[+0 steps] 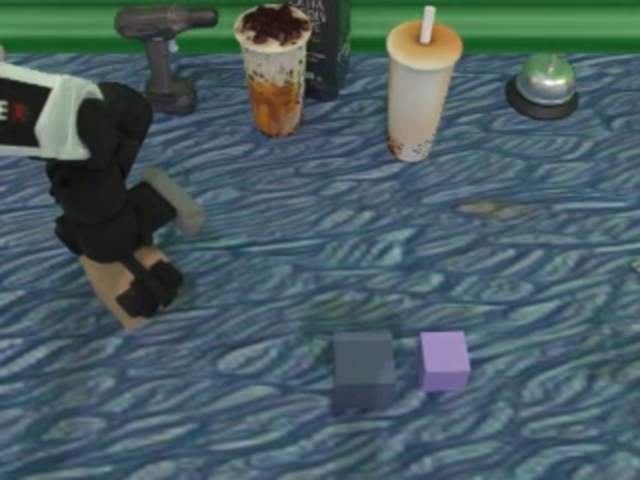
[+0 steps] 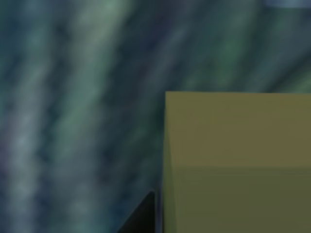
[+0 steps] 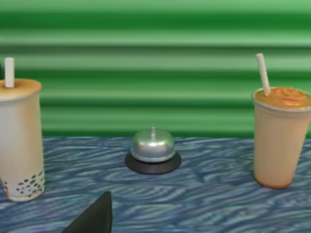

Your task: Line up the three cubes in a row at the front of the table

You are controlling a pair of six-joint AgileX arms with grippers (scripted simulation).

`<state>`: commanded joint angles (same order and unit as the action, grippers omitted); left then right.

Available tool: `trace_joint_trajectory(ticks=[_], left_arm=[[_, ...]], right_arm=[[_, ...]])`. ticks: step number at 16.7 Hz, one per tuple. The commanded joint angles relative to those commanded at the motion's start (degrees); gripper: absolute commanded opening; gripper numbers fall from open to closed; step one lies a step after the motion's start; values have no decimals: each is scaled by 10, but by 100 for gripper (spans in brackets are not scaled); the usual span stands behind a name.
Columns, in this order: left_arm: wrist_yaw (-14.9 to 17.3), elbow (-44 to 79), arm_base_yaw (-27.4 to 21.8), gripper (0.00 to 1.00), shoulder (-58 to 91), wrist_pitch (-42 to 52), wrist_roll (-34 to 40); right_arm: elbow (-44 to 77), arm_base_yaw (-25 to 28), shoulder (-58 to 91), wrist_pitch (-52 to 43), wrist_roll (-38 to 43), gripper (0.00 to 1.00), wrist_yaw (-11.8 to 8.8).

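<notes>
At table left, the tan cube (image 1: pixel 108 292) sits clamped in the left gripper (image 1: pixel 140 285), apparently held clear for carrying to the front row. It sits skewed to the table edges; being a cube, it has no long axis. Front centre, the grey cube (image 1: pixel 363 370) and purple cube (image 1: pixel 444 360) stand near each other, square-on. Right gripper: out of the top view, state unknown.

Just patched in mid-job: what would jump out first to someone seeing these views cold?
The left arm's gripper at the table's left, its black fingers clamped on the larger tan matte cube, which also fills the lower right of the left wrist view. Toward the front, the dark slate grey-blue cube and small light-purple cube sit side by side, apart. Drinks crowd the back edge.
</notes>
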<state>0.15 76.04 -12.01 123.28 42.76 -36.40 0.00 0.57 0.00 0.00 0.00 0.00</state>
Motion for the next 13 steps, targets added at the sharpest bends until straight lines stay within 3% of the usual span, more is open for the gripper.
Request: trace_joint_trajectory(ticks=[6,13], left_arm=[[0,0,0,2,0,0,0],[0,0,0,0,0,0,0]], right_arm=[[0,0,0,0,0,100,0],[0,0,0,0,0,100,0]])
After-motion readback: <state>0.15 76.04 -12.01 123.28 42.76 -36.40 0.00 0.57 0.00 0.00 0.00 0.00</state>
